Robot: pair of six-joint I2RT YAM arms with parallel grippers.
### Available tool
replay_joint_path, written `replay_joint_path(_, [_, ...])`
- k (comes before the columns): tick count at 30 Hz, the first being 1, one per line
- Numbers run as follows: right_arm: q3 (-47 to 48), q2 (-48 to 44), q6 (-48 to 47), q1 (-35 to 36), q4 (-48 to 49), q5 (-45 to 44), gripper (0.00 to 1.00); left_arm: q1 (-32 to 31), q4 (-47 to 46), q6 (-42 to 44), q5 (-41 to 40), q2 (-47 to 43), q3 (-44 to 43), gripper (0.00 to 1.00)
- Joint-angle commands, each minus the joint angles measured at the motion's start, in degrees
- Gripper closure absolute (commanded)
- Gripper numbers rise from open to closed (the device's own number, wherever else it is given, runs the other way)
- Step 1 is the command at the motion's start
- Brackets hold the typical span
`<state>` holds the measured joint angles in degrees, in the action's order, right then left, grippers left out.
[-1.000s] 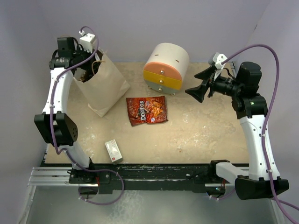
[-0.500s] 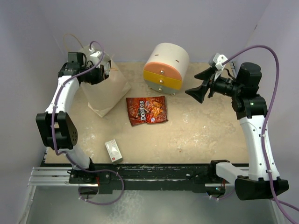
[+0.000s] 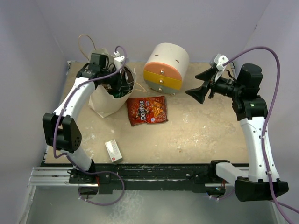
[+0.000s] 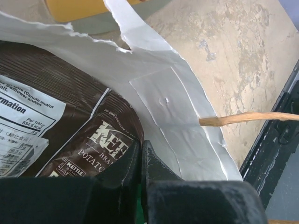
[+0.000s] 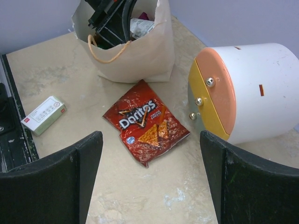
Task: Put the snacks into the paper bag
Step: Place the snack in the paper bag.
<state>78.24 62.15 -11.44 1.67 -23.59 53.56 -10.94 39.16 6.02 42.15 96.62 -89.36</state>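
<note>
The paper bag [image 3: 105, 100] stands at the back left with its mouth open; it also shows in the right wrist view [image 5: 145, 56]. My left gripper [image 3: 117, 86] is inside the mouth, jaws shut [image 4: 141, 144], tips between a dark brown Kettle chip packet [image 4: 70, 116] and the bag's pale inner wall [image 4: 177, 121]. A sliver of green shows between the fingers. A red-brown Doritos packet [image 3: 146, 110] lies flat right of the bag, also in the right wrist view [image 5: 145, 122]. My right gripper [image 3: 194, 86] is open and empty in the air, well right of the packet [image 5: 150, 154].
A round white-orange-yellow drawer unit [image 3: 166, 67] stands behind the Doritos packet. A small white box with red marks [image 3: 113, 150] lies near the front edge. One string handle [image 4: 252, 118] hangs over the bag's rim. The bag's rim is torn.
My left gripper has moved right and forward from the bag's upper left corner into its mouth. The bag has turned up and opened towards the camera. The right arm has not moved.
</note>
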Motion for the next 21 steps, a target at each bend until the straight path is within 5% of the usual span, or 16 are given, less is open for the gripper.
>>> replay_joint_path(1, [0.09,-1.03,0.94,-0.42,2.02,1.45,0.13,-1.63,0.77,0.14,2.3,-0.36,-2.12,0.94])
replay_joint_path(21, [-1.61,12.46,-5.02,1.6,5.59,-5.5,0.14,3.13,0.28,2.86,-13.01,-2.23,-10.13,0.83])
